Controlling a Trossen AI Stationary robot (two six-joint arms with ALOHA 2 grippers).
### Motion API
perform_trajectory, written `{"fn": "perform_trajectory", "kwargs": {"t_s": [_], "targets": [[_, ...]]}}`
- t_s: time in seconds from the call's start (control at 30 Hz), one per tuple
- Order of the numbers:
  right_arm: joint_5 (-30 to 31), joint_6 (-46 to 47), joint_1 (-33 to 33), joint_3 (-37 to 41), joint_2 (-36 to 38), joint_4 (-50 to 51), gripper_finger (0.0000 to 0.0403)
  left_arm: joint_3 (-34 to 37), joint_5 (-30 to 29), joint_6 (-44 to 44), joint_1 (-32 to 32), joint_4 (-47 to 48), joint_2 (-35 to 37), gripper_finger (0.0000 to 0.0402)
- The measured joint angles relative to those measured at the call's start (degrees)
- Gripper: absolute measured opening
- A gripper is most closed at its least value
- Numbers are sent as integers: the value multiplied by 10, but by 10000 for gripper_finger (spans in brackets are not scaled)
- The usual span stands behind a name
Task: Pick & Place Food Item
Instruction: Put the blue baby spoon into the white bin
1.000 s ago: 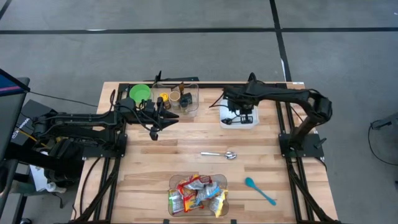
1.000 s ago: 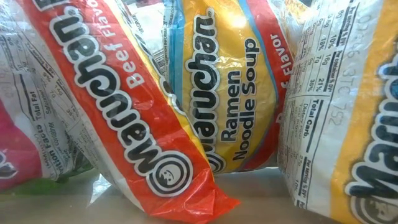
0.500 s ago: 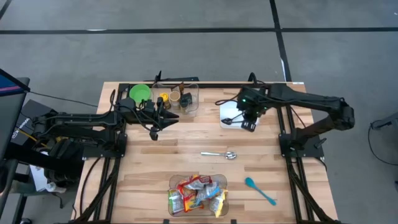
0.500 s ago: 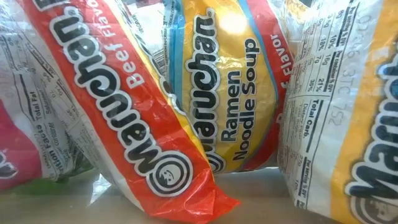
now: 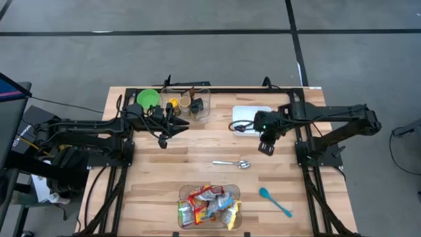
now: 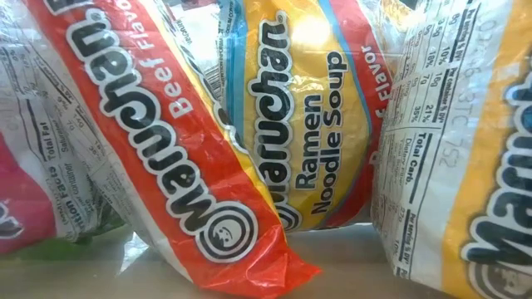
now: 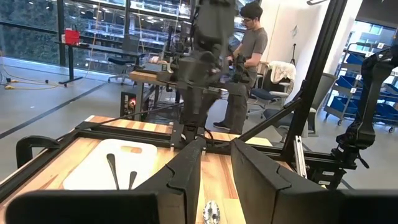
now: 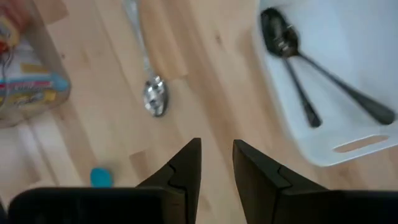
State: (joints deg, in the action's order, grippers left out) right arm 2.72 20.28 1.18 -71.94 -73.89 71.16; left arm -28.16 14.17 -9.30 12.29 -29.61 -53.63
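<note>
Three Maruchan ramen packs (image 6: pixel 307 124), "Beef Flavor"

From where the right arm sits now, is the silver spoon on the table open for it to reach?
Probably yes. The right gripper hangs beside the white tray, holding nothing, and only bare wood lies between it and the silver spoon. Nothing rests on the spoon.

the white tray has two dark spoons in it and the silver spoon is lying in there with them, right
Not quite. The white tray does hold two dark spoons, but the silver spoon lies on the bare wooden table, outside the tray. The right wrist view shows this.
</note>
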Motion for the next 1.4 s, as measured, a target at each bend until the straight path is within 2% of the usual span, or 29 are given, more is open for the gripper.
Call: {"fn": "perform_trajectory", "kwargs": {"t_s": [0.37,0.73,1.1,1.4], "targets": [[2,143,-145,0,-4,32,86,0,0,0,0,0,0,85],[12,388,-291,0,-4,52,86,0,0,0,0,0,0,85],[33,580,-421,0,-5,52,86,0,0,0,0,0,0,85],[68,677,-500,0,-5,51,86,0,0,0,0,0,0,85]]}}
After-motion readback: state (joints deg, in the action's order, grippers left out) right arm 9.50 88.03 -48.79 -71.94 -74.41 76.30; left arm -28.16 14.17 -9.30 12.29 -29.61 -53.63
